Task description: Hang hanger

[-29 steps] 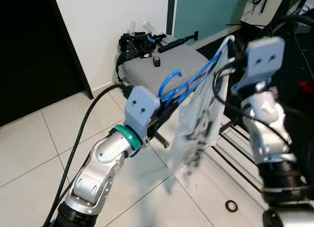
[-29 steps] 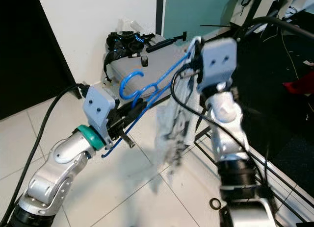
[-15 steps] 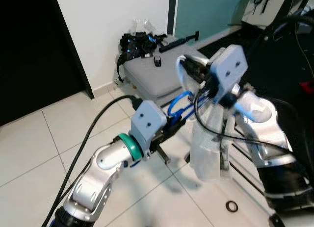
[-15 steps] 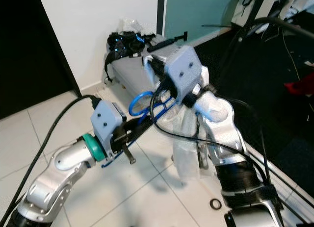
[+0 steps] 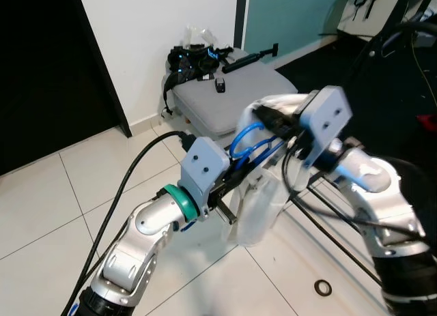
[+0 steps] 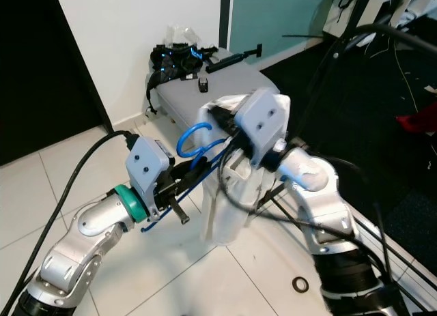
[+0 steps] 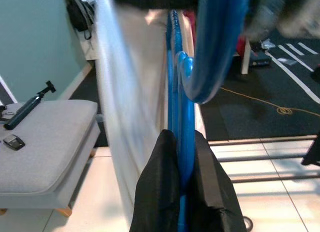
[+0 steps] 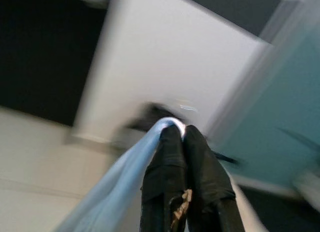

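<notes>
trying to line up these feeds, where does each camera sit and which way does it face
Left eye and right eye views: on the head, looking forward and down; both arms show, left claw shut on the blue hanger, right claw on the pale garment.
Left wrist view: along that arm's black fingers, at the hanger and the grey stool.
Right wrist view: blurred, along its fingers pinching the garment, wall beyond.
Shared: hanger and stool appear in head and left wrist views.
</notes>
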`<state>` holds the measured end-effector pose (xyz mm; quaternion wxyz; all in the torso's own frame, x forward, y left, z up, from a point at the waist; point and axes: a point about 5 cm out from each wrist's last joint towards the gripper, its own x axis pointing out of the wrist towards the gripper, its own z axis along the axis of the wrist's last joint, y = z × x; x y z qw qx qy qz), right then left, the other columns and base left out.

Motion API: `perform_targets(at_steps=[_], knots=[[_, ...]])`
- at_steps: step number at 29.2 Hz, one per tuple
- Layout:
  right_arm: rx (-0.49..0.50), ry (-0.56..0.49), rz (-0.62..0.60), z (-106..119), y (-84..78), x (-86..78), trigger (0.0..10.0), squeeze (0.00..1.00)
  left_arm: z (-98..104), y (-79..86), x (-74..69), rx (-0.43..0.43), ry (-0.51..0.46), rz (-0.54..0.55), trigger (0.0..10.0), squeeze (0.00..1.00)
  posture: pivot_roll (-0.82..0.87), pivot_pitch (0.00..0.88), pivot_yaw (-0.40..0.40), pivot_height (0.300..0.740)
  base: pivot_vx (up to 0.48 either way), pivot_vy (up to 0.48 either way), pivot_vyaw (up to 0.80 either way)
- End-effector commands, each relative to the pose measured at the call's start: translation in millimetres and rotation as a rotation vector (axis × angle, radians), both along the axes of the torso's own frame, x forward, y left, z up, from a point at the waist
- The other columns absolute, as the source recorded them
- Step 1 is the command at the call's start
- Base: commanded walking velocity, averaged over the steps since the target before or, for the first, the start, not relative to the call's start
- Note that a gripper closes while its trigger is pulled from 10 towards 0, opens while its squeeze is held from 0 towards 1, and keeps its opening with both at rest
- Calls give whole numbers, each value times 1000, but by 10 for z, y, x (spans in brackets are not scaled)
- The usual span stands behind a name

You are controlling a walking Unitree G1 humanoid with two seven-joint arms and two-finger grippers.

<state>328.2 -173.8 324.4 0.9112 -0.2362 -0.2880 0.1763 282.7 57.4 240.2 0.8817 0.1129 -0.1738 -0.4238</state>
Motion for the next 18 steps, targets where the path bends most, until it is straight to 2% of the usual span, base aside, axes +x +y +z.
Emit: perform_targets(at_steps=[1, 2, 4, 5, 7, 8, 9, 10, 11, 13, 14, 17, 18], knots=[[21, -39, -53, 61, -79, -10, 0, 0, -8, -36, -61, 3, -13, -33, 10000, 0, -143, 197, 117, 740, 0, 0, 0], [54, -92, -134, 178, -225, -8, 0, 0, -42, -41, -88, 13, -5, -45, 10000, 0, -144, 196, 120, 740, 0, 0, 0], [54, -92, -134, 178, -225, -8, 0, 0, -42, -41, -88, 13, -5, -45, 10000, 0, -144, 196, 120, 740, 0, 0, 0], [78, -121, -170, 264, -310, -27, 0, 0, -65, -44, -104, 19, 2, -51, 10000, 0, -144, 196, 120, 740, 0, 0, 0], [78, -128, -159, 303, -322, -46, 0, 0, -76, -39, -105, 20, 4, -49, 10000, 0, -144, 196, 120, 740, 0, 0, 0], [56, -82, -42, 223, -137, -86, 0, 0, -62, -44, -86, 11, 2, -42, 10000, 0, -141, 198, 112, 740, 0, 0, 0], [56, -82, -42, 223, -137, -86, 0, 0, -62, -44, -86, 11, 2, -42, 10000, 0, -141, 198, 112, 740, 0, 0, 0], [42, -44, 49, 154, 6, -125, 0, 0, -49, -48, -69, 4, 1, -36, 10000, 0, -141, 198, 112, 740, 0, 0, 0], [42, -44, 49, 154, 6, -125, 0, 0, -49, -48, -69, 4, 1, -36, 10000, 0, -141, 198, 112, 740, 0, 0, 0], [11, 51, 258, -80, 428, -204, 0, 0, -10, -106, -65, -14, -1, -57, 10000, 0, -142, 202, 114, 740, 0, 0, 0], [11, 51, 258, -80, 428, -204, 0, 0, -10, -106, -65, -14, -1, -57, 10000, 0, -142, 202, 114, 740, 0, 0, 0], [2, 115, 442, -258, 878, -286, 0, 0, 11, -179, -98, -21, 1, -106, 10000, 0, -143, 205, 117, 740, 0, 0, 0], [2, 115, 442, -258, 878, -286, 0, 0, 11, -179, -98, -21, 1, -106, 10000, 0, -143, 205, 117, 740, 0, 0, 0]])
